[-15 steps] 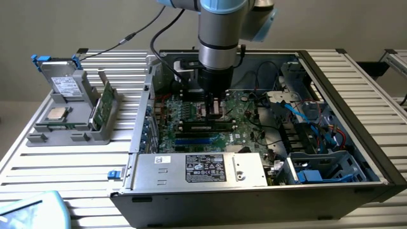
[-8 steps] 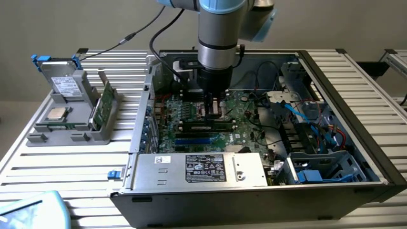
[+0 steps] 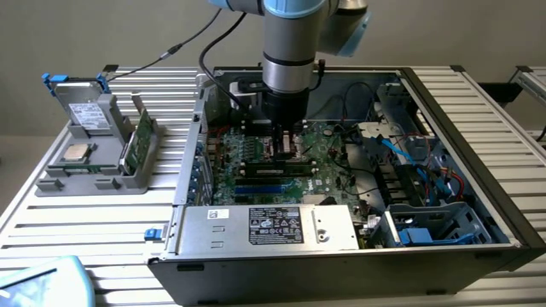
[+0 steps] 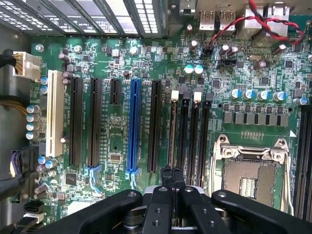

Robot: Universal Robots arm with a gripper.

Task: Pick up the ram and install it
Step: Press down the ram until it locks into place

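1. Ram (image 3: 277, 169) sits long, thin and dark green-black across the motherboard (image 4: 112, 141), in the middle of the open case (image 3: 341, 268), just in front of the gripper (image 3: 286, 142). I can't tell if they touch.
2. Far on the exterior view's left, a grey plastic tray (image 3: 60, 182) holds a labelled metal drive (image 3: 85, 114), a square silver processor (image 3: 77, 152) and an upright green card (image 3: 137, 137). The drive's print is too small to read.
3. Gripper jaws are closed tight with nothing visible between them. In the wrist view the black fingers (image 4: 165, 195) meet near the ends of the black memory slots (image 4: 195, 131).
4. A bright blue slot (image 4: 132, 126) and a shiny metal CPU socket (image 4: 251, 170) flank those slots.
5. The silver power supply (image 3: 265, 227) has a black-and-white sticker I can't read.
6. Blue cables (image 3: 401, 150) run on the exterior view's right.
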